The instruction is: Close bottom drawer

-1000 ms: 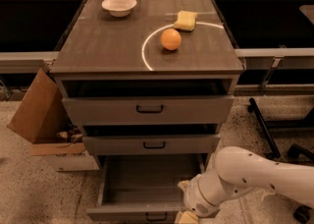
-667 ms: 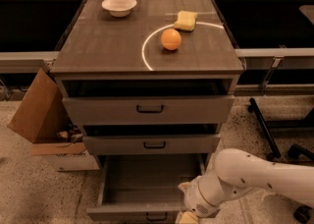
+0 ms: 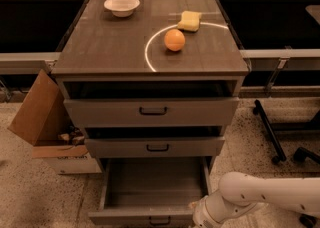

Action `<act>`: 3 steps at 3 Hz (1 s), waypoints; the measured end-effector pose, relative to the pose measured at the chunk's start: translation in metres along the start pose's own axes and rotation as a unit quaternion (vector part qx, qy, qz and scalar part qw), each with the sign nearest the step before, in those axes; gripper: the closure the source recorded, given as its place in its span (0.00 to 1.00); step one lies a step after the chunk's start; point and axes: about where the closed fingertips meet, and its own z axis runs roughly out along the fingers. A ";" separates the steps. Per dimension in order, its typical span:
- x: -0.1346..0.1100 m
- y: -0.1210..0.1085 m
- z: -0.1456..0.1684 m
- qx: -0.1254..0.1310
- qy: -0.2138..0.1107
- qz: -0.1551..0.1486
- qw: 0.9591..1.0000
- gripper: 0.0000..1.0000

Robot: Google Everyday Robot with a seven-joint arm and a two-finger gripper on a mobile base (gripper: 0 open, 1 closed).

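- Cabinet (image 3: 238,86) in grey wood-look shows its bottom drawer (image 3: 155,187) pulled well out below the near edge of the tabletop (image 3: 105,47), plain interior exposed, dark handle (image 3: 159,220) at the front.
- Low at that drawer's front right corner, beneath the tabletop's near right corner, sits the end effector (image 3: 198,215); it is open.
- From the lower right reaches the white arm (image 3: 265,197).
- Above, the middle drawer (image 3: 155,147) and top drawer (image 3: 150,112) each stand slightly out.
- Near the far left corner rests a white bowl (image 3: 121,5); toward the far right corner lies a yellow sponge (image 3: 189,20), with an orange (image 3: 174,40) just in front of it.
- Beyond the left edge, a cardboard box (image 3: 40,114) sits on the floor.
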 end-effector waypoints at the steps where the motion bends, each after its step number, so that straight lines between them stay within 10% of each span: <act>1: 0.033 -0.023 0.035 -0.019 -0.016 0.015 1.000 0.00; 3: 0.076 -0.050 0.078 -0.051 -0.034 0.037 0.997 0.15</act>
